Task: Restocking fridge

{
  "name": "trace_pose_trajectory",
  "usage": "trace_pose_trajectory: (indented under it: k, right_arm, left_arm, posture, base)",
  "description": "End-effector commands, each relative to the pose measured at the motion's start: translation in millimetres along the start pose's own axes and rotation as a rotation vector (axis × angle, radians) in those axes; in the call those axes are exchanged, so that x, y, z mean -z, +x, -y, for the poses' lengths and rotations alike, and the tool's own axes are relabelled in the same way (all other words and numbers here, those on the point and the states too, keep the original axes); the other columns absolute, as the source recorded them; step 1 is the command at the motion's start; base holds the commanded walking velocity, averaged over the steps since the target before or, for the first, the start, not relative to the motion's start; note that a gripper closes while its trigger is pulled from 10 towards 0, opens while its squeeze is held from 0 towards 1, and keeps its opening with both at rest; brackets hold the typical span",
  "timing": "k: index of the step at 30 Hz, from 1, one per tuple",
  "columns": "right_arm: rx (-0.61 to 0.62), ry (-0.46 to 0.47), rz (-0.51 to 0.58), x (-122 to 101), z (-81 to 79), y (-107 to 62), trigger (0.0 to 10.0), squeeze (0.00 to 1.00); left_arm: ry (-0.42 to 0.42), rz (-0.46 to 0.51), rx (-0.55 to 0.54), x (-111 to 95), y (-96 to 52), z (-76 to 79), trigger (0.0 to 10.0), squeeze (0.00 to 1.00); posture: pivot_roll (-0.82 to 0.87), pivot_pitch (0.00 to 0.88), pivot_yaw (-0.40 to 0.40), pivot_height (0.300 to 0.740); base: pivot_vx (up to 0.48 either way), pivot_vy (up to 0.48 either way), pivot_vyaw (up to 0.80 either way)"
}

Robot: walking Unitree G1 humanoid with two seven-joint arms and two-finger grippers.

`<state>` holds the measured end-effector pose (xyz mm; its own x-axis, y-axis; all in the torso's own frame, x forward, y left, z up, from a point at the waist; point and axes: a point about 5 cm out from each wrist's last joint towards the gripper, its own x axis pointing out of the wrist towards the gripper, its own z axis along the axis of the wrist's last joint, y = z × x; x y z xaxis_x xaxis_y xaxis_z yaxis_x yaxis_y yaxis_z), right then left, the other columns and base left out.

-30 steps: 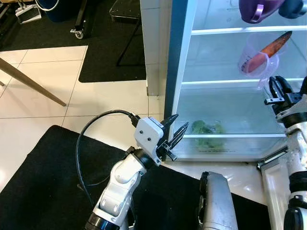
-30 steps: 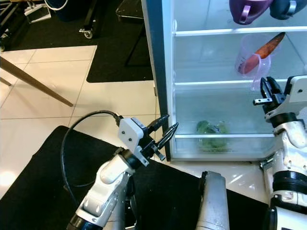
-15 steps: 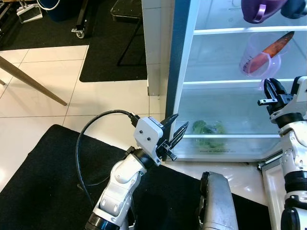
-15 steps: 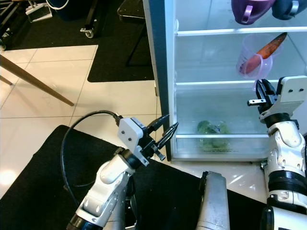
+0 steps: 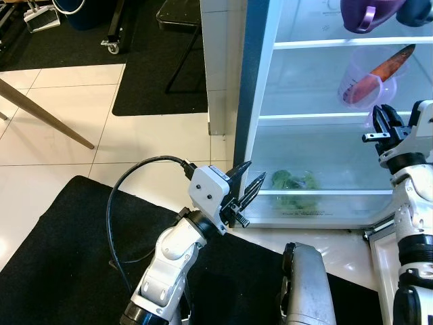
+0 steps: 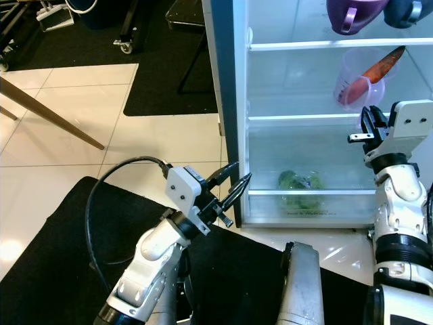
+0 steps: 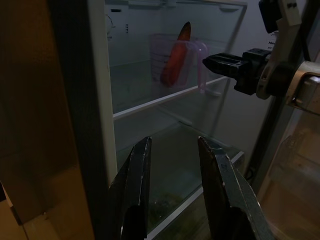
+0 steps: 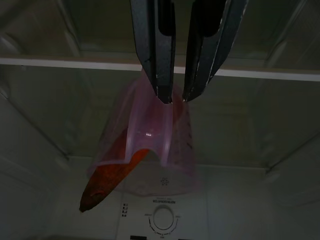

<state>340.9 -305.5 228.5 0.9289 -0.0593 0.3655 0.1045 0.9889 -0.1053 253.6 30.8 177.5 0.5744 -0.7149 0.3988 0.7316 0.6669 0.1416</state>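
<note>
The fridge (image 5: 252,101) stands open. On its middle shelf sits a clear pink measuring cup (image 5: 365,78) with an orange carrot (image 5: 389,64) leaning in it. My right gripper (image 5: 383,124) hovers just below and in front of the cup, open by a narrow gap and holding nothing. In the right wrist view the fingertips (image 8: 165,95) end right at the cup's handle (image 8: 150,135). My left gripper (image 5: 247,184) is open and bare, low by the fridge's left front corner. A bag of greens (image 5: 292,184) lies in the bottom compartment.
A purple mug (image 5: 364,12) and a dark object (image 5: 414,10) sit on the top shelf. The fridge door (image 5: 383,252) stands open at the lower right. A wooden table leg (image 5: 40,116) slants across the tiles on the left. Black mats lie at my feet and behind.
My right gripper has shifted slightly left and up beside the pink cup. The cup, carrot and left arm have stayed put.
</note>
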Motion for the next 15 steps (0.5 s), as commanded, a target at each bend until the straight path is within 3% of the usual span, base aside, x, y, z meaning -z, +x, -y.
trace_pose_trajectory:
  k: [1, 15]
  right_arm:
    - [-0.001, 0.0, -0.021, 6, -3.9, 0.4, 10.0, 0.0]
    - [0.014, -0.018, -0.022, 1, -5.5, 12.6, 10.0, 0.0]
  left_arm:
    - [-0.008, -0.005, -0.001, 1, -3.6, 2.9, 10.0, 0.0]
    - [-0.011, -0.008, -0.008, -2, -6.2, 4.3, 10.0, 0.0]
  posture:
    - [0.15, 0.294, 0.104, 0.532]
    - [0.16, 0.322, 0.108, 0.532]
  base:
    - [0.0, 0.0, 0.0]
    - [0.0, 0.0, 0.0]
